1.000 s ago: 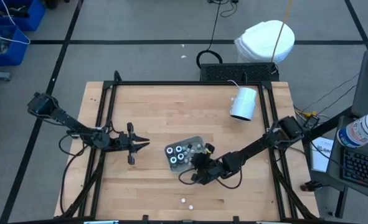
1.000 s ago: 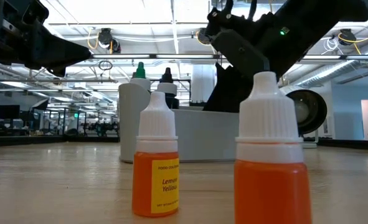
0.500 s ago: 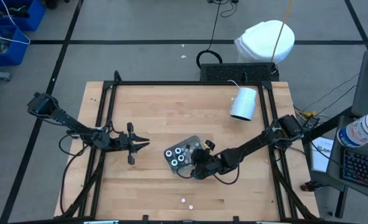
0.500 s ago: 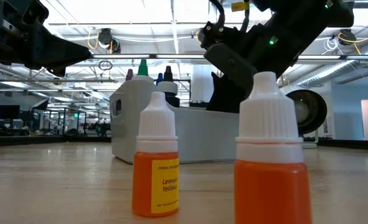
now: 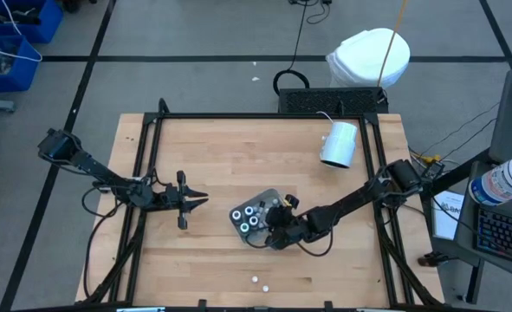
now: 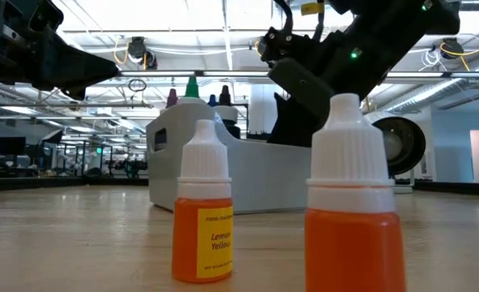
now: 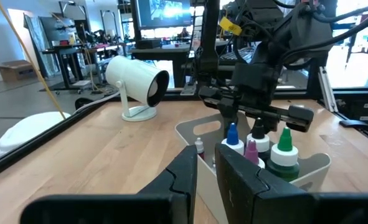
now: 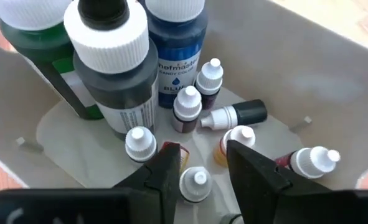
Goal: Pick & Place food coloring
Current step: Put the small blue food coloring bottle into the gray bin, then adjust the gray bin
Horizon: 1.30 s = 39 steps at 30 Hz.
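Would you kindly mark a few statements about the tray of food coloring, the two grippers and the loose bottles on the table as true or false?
1. The right gripper is at the tray of food coloring. True.
2. The left gripper holds a bottle. False: it is empty, apart from the tray.
3. Two orange bottles stand outside the tray. True.
4. The white lamp stands upright. False: it lies on its side.

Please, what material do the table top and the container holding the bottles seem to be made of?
Table top: likely wood, matte; pale planks with visible grain and seams. Container: probably plastic, smooth, light grey-white; thin walls with rounded corners, slightly translucent look.
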### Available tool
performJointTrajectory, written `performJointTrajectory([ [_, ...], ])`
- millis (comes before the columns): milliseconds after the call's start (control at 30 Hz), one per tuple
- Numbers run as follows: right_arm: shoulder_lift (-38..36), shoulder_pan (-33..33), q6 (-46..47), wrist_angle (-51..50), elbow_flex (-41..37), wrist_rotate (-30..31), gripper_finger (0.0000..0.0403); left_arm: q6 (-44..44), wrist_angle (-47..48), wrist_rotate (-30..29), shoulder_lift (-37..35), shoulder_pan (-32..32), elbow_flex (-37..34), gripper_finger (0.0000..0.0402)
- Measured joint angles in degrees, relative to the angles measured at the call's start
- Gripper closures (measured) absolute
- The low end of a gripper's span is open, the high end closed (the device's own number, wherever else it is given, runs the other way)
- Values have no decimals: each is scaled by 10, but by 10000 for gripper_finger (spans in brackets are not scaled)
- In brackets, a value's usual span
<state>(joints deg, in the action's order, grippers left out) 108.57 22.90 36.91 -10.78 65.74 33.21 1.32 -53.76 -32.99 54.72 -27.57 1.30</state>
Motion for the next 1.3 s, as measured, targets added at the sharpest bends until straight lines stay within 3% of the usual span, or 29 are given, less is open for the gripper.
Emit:
performJointTrajectory([
  [367, -58, 9, -55, -6, -1, 30, 283, -24, -4, 33, 0, 0, 0, 337],
  [500, -86, 23, -89, -5, -1, 70, 288, -49, 2, 101, 0, -8, 0, 337],
  [633, -122, 55, -141, -6, 0, 119, 310, -50, 17, 120, 3, -46, 7, 337],
  [733, -153, 80, -168, -34, 0, 121, 342, -54, 78, 137, 32, -87, 37, 354],
  [867, -189, 110, -126, -127, 0, 142, 394, -22, 104, 132, 126, -124, 91, 394],
  [1067, -198, 136, -15, -225, -16, 179, 400, 64, 109, 136, 273, -129, 182, 397],
  [1300, -197, 132, 96, -224, -109, 177, 402, 82, 147, 132, 317, -114, 235, 398],
])
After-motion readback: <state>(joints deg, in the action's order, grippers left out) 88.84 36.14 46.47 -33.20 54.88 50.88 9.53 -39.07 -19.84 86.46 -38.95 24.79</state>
